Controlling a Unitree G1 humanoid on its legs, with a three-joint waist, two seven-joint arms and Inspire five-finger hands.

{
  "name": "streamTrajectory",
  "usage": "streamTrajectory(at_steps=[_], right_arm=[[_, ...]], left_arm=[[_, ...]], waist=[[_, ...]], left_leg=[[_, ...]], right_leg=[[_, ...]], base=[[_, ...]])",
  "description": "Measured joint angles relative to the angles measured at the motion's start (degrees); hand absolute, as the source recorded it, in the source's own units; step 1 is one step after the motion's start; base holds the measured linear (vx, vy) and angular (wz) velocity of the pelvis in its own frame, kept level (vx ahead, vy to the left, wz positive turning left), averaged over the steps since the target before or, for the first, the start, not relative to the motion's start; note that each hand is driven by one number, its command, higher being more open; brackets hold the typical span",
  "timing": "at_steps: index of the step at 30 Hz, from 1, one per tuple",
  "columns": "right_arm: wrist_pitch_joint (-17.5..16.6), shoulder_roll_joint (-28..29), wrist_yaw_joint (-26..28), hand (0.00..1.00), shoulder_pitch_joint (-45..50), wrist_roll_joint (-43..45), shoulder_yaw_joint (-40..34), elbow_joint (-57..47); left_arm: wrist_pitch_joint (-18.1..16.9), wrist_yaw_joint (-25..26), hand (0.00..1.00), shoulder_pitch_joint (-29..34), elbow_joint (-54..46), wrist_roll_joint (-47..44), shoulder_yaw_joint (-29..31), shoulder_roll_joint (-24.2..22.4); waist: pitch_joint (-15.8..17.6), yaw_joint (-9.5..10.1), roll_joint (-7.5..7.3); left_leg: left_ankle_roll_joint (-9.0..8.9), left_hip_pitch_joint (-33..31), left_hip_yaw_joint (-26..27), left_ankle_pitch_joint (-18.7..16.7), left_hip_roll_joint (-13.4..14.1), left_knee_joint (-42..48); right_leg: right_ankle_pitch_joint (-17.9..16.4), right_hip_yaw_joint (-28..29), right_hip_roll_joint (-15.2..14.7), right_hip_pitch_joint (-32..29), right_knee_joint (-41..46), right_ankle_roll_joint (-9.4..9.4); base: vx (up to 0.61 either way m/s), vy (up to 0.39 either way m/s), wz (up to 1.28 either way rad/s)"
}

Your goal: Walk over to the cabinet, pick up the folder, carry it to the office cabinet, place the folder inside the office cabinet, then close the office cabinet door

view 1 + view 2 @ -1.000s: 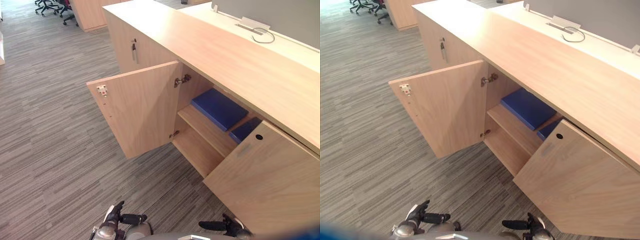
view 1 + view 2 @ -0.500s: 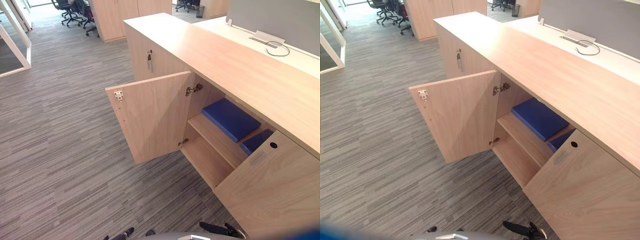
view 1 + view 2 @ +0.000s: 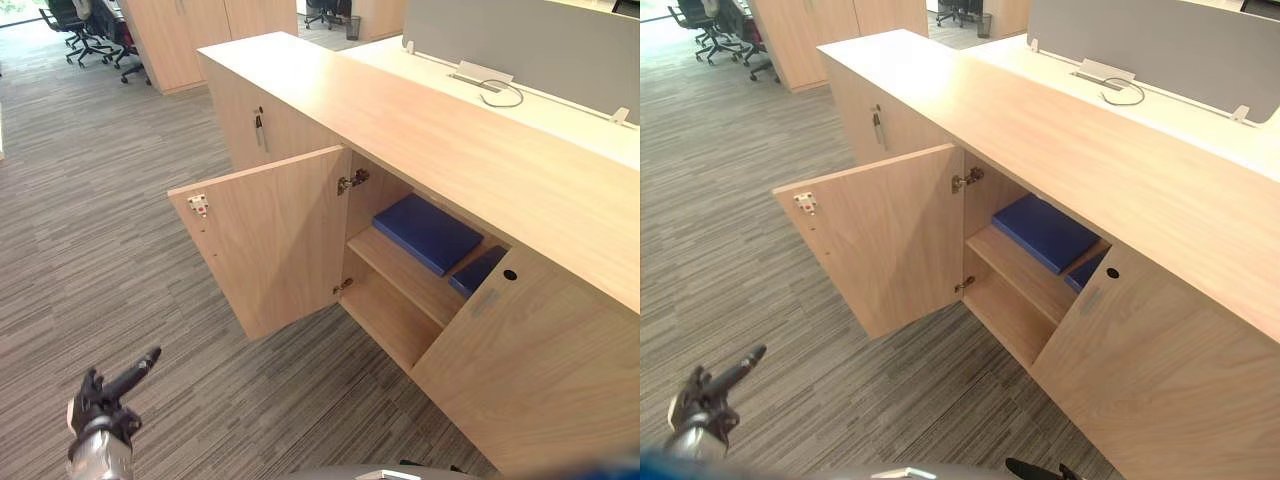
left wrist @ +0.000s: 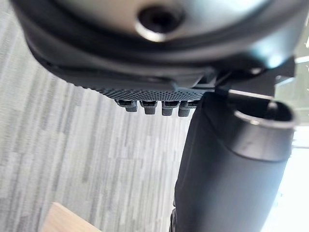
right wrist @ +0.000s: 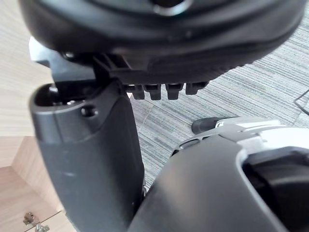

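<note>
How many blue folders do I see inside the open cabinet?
2. One blue folder lies flat on the shelf; the second folder lies beside it, partly behind the right door. More may be hidden behind that door.

Pale wood, deep blue, striped grey.
The office cabinet [image 3: 290,240] is finished in light wood grain; the folder [image 3: 428,232] is coloured deep blue; the carpet [image 3: 100,230] is streaked grey; the left hand [image 3: 100,405] is coloured black.

Second folder [image 3: 478,270] half hidden behind right door [image 3: 540,370].

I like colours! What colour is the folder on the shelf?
The folder is blue, clearest in the left eye view.
</note>
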Motion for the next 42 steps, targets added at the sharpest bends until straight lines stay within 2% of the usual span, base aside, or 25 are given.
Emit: streamTrajectory(at_steps=[4, 5, 8, 9, 11, 12, 13, 14, 15, 16, 17, 19, 22, 24, 27, 31, 34, 39, 42], right_arm=[[0.6, 0.0, 0.1, 1.0, -0.1, 0.0, 0.0, -0.2], [1.0, 0.0, 0.2, 1.0, -0.2, 0.0, 0.0, -0.5], [1.1, -0.5, 0.3, 1.0, -0.3, 0.3, 0.2, -0.5], [1.2, -0.8, 0.4, 1.0, -0.2, 0.3, 0.2, -1.1], [1.2, -1.1, 0.4, 1.0, -0.2, 0.4, 0.3, -1.9], [1.3, -1.4, 0.4, 1.0, -0.8, 0.3, 0.7, -2.2], [1.3, -2.5, 0.3, 1.0, -1.5, 0.3, 0.8, -2.3], [1.4, -2.8, 0.3, 1.0, -1.9, 0.3, 0.8, -2.3], [1.5, -3.4, 0.1, 1.0, -2.5, 0.4, 0.5, -2.7], [1.4, -2.5, 0.1, 1.0, -2.8, 0.4, 0.5, -3.3], [1.4, -2.1, 0.1, 1.0, -2.8, 0.4, 0.4, -3.3], [1.5, -0.7, 0.6, 1.0, -2.9, 0.4, 0.2, -2.9], [1.4, 0.0, 0.7, 1.0, -2.9, 1.0, 0.1, -3.0], [1.1, 0.0, 0.5, 1.0, -2.7, 2.4, 0.1, -3.7], [1.3, -0.4, 0.7, 1.0, -1.6, 2.3, 0.2, -4.0], [1.9, -0.3, 0.8, 1.0, 1.1, 2.3, 0.1, -4.2], [1.8, -0.3, 0.9, 1.0, 2.4, 2.2, 0.1, -4.5], [1.8, -0.7, 1.7, 1.0, 2.6, 1.7, 0.2, -4.3], [1.7, -0.8, 2.5, 1.0, 2.5, 0.1, 0.2, -4.3]], left_arm=[[0.6, 0.4, 1.0, -2.9, -0.2, 4.2, -4.8, 0.3], [1.1, 0.4, 1.0, -3.0, -1.5, 5.0, -7.1, 0.3], [2.0, 0.3, 1.0, -3.3, -4.2, 6.9, -11.3, 0.2], [2.5, 0.2, 1.0, -3.4, -5.1, 7.2, -11.8, 0.1], [2.6, 0.4, 1.0, -3.9, -6.2, 7.3, -11.6, 0.1], [2.6, 0.4, 1.0, -4.7, -6.4, 7.5, -10.9, 0.1], [2.6, 0.5, 1.0, -5.2, -6.4, 7.7, -10.5, 0.2], [2.6, 0.5, 1.0, -5.2, -6.4, 7.7, -10.4, 0.2], [2.8, 0.5, 1.0, -5.3, -6.4, 7.7, -9.9, 0.6], [2.8, 0.7, 1.0, -5.5, -6.4, 7.7, -9.9, 2.0], [2.8, 0.7, 1.0, -5.9, -6.3, 7.7, -10.0, 2.8], [2.9, 1.6, 1.0, -8.1, -6.0, 7.8, -10.0, 5.0], [2.9, 2.0, 1.0, -9.6, -6.0, 7.8, -10.1, 5.2], [2.8, 2.1, 1.0, -9.6, -5.8, 7.8, -10.1, 5.0], [2.8, 1.6, 1.0, -10.0, -5.8, 8.0, -10.5, 3.6], [2.8, 0.7, 1.0, -10.1, -5.8, 9.2, -11.9, 2.4], [2.9, 0.2, 1.0, -9.3, -6.1, 13.3, -15.2, 2.5], [2.8, -3.9, 1.0, -6.5, -6.1, 20.0, -19.4, 7.4], [2.9, -4.8, 1.0, -5.9, -5.8, 23.3, -20.6, 8.4]], waist=[[-0.4, -0.01, -0.23], [-0.3, -0.07, -0.14], [0.3, -0.06, 0.81], [1.2, -0.01, 1.94], [2.3, 0.43, 1.59], [2.9, 0.57, 1.53], [3.5, 0.43, 2.44], [3.7, 0.58, 2.94], [3.6, 1.3, 3.01], [3.2, 1.61, 1.69], [3.2, 1.62, 1.59], [2.8, 1.61, 0.45], [2.3, 1.65, 0.55], [1.3, 1.71, 1.15], [0.0, 1.65, 1.68], [-1.3, 1.9, 1.12], [-2.1, 2.14, 0.86], [-2.8, 3.73, 0.4], [-2.8, 3.69, 0.35]], left_leg=[[-0.24, 0.2, 0.4, -0.3, 0.3, 0.3], [-0.28, -0.4, 0.3, -1.7, 0.8, 1.9], [0.28, -8.4, -0.9, -10.2, 3.3, 21.5], [0.11, -11.4, -1.9, -11.7, 4.5, 30.6], [-0.42, -15.4, -4.4, -10.7, 4.6, 42.2], [-0.79, -18.0, -5.4, -14.0, 5.6, 43.3], [-1.42, -19.0, -7.1, -13.9, 7.8, 37.9], [-1.54, -19.1, -8.0, -12.0, 8.8, 33.9], [-3.7, -18.2, -8.6, -9.9, 8.4, 29.4], [-2.95, -17.8, -8.0, -8.8, 6.9, 28.2], [-2.94, -18.2, -8.6, -8.8, 6.5, 28.3], [-2.95, -17.7, -8.7, -8.8, 5.8, 28.0], [-2.67, -15.0, -7.4, -7.8, 5.7, 24.4], [-2.37, -11.8, -4.2, -5.1, 5.4, 18.2], [-1.2, -8.5, -0.3, -1.7, 3.2, 10.9], [-0.14, -5.8, 3.7, -0.6, 1.3, 7.9], [0.25, -3.9, 6.8, 0.4, 0.7, 5.6], [0.15, -1.1, 10.2, 3.4, 0.1, 0.4], [-0.27, -1.0, 10.9, 3.8, 0.0, 0.2]], right_leg=[[0.1, 0.1, 0.4, 0.0, 0.0, -0.25], [0.1, 0.1, 0.7, 0.0, 0.3, -0.31], [0.2, 0.0, 1.6, 0.3, 2.8, -0.49], [0.2, 0.0, 2.2, 1.1, 4.3, -0.53], [0.1, 0.3, 1.4, 2.8, 5.4, -0.84], [-0.3, 1.0, 0.6, 3.5, 5.2, -1.35], [-0.4, 1.6, 0.9, 3.4, 5.2, -1.1], [-0.7, 1.9, 0.9, 3.2, 5.3, -0.72], [-1.6, 3.3, -0.9, 2.7, 5.6, 1.08], [-1.7, 3.3, -2.1, 0.7, 6.3, 2.34], [-1.7, 3.5, -2.2, 0.2, 6.2, 2.32], [-0.9, 4.0, -2.6, 0.4, 5.8, 2.72], [0.5, 4.8, -3.3, 0.4, 6.3, 4.3], [1.4, 7.0, -4.5, -1.7, 7.3, 4.84], [1.6, 10.0, -7.0, -4.3, 7.8, 5.13], [1.7, 12.9, -8.7, -5.9, 8.5, 5.24], [2.2, 13.5, -9.3, -7.6, 9.2, 5.44], [2.1, 11.8, -9.4, -9.3, 8.6, 5.41], [1.9, 11.1, -9.6, -9.3, 7.7, 5.58]], base=[[0.09, -0.036, -0.06], [0.05, -0.021, 0.04], [0.06, -0.002, 0.08], [0.08, 0.066, 0.01], [0.08, 0.115, -0.02], [0.05, 0.139, -0.07], [0.07, 0.143, -0.16], [0.1, 0.207, -0.39], [0.11, 0.239, -0.48], [0.1, 0.239, -0.41], [0.08, 0.18, -0.13], [0.06, 0.12, 0.02], [0.02, 0.059, -0.22], [-0.02, 0.061, -0.6], [-0.01, 0.085, -0.58], [-0.02, 0.113, -0.52], [-0.06, 0.086, -0.5], [-0.1, 0.018, -0.39], [-0.13, -0.004, -0.17]])
